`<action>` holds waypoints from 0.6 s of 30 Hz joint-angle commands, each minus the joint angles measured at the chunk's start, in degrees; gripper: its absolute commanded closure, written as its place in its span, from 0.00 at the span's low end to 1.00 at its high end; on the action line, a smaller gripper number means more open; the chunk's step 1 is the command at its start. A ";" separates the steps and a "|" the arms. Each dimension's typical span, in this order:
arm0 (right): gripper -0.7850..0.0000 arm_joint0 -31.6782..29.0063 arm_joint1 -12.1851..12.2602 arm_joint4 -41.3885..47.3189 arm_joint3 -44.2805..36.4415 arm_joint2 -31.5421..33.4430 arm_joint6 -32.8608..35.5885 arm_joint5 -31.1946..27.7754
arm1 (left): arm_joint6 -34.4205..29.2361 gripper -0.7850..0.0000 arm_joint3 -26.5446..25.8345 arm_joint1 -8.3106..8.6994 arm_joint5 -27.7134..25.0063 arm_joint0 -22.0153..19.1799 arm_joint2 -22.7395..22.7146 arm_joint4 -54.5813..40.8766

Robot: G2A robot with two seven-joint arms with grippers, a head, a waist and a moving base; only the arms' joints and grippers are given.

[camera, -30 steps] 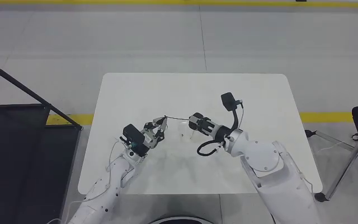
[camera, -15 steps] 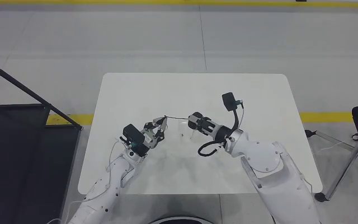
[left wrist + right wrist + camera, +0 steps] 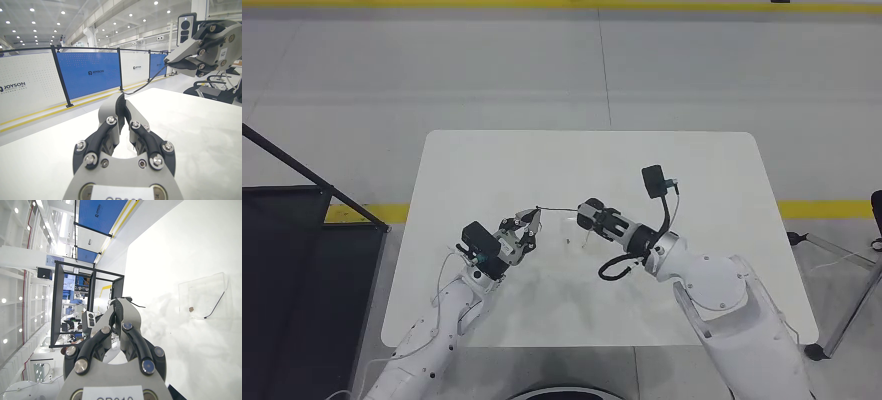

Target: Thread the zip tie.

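The left hand (image 3: 532, 213) is closed fully on one end of the black zip tie (image 3: 557, 209). The right hand (image 3: 581, 210) is closed on the other end. So the tie hangs as a thin line between the two hands, above the white tabletop (image 3: 692, 170) and not touching it. In the left wrist view the tie leaves the tips of the left hand, dips a little, and rises to the right hand opposite.

In the last second almost nothing has changed. The left arm has not moved. The right arm has only shifted its wrist slightly, while the hand itself stays at the same place. I judge that this is a small correction of the angle and that the threading itself is not yet begun, because the two ends are well apart.

Near the right hand a clear tray (image 3: 225, 275) lies on the tabletop, with a second black tie (image 3: 217, 303) inside.
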 commanded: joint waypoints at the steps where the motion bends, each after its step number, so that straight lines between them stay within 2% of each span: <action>1: 1.00 -0.04 -0.02 0.12 0.05 0.01 0.01 -0.28 | 0.00 1.00 0.00 0.00 0.00 0.00 0.00 0.00; 18: 1.00 -0.82 -0.26 2.74 0.25 0.93 -0.53 -2.35 | -0.66 1.00 -0.41 -0.02 0.15 0.21 -0.01 -0.15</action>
